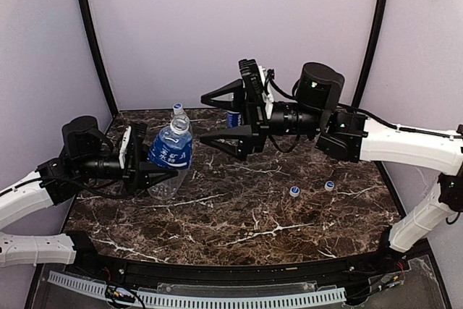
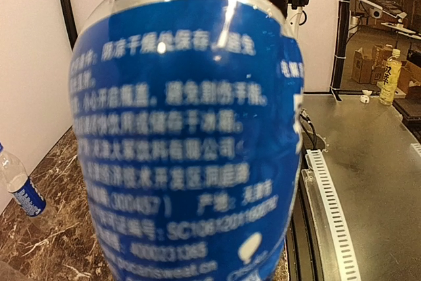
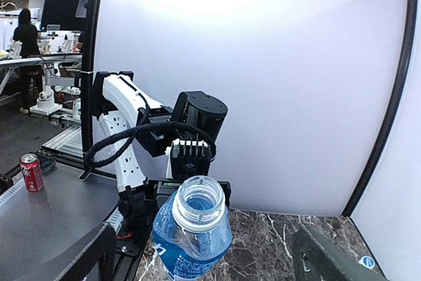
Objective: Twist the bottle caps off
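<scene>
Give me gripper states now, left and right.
Left gripper: closed, holding the blue-labelled bottle.
Right gripper: open, holding nothing.

Held bottle [image 1: 171, 151] blocks the path before the right gripper [image 1: 205, 118]

The bottle [image 1: 171, 151] is clear, with a blue label lettered in white. Right of it, a pale blue-white cap [image 1: 294, 192] and a second cap [image 1: 329, 186] alike sit on the dark brown, white-veined table [image 1: 239, 236].
</scene>
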{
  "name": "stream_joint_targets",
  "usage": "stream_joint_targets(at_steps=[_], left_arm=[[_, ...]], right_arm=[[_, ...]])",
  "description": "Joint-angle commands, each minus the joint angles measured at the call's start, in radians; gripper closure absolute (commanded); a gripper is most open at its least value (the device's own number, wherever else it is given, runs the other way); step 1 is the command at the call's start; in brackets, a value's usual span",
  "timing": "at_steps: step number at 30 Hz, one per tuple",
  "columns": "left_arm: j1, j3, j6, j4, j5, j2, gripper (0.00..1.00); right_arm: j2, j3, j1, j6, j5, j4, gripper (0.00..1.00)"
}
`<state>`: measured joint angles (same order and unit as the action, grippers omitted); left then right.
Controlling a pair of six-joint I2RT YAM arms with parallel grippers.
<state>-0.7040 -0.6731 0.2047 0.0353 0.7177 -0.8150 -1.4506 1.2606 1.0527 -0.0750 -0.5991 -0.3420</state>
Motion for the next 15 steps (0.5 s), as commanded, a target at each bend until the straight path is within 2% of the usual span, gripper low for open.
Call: stream_joint_targets(at_steps=[1,10,15], left_arm=[[0.005,-0.023,-0.013,0.028,0.053,-0.002,0.78],[0.005,-0.012,-0.016,0.047,0.044,-0.001,0.77],[0.005,-0.004,-0.012,0.045,0.048,-0.001,0.77]], right_arm=[[-0.059,0.063,0.012,0.019,-0.042,-0.087,0.12],[-0.178,0.164,0.046,0.024,-0.067,-0.038,0.28],[-0.2,0.191,0.048,0.035,-0.087,-0.032,0.47]])
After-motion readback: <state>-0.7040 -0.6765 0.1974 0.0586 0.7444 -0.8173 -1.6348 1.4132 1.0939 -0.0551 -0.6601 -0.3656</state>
